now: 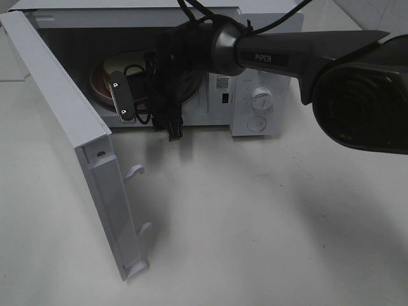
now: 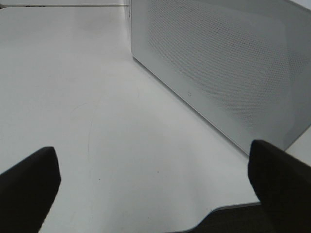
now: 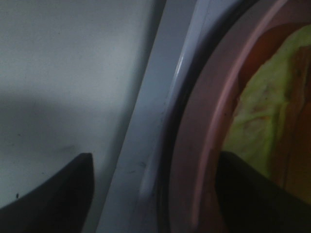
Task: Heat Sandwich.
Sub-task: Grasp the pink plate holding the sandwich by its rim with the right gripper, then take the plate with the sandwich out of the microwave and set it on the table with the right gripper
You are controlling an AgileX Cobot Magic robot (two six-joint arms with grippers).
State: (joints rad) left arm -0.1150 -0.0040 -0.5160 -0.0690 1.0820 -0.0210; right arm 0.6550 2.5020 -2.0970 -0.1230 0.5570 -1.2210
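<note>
Right wrist: sandwich [image 3: 262, 111] on plate [image 3: 194, 145] inside microwave [image 1: 274, 121]. Looks soft, light, easily squashed; best moved by plate rim. Fingers of right gripper [image 3: 155, 160] spread astride that rim; left gripper [image 2: 151, 148] spread, empty, beside microwave.

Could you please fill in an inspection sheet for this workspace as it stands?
Surface: white table, plain.
Job's things: sandwich on pink plate, inside the microwave; door open.
Clutter: nothing seen.
Hands: left hand open, holding nothing, over the table beside the microwave; right hand open, fingers either side of the plate's rim.
Cables: black cables bundled on the right arm, at the microwave's opening.
Surroundings: nothing seen.
</note>
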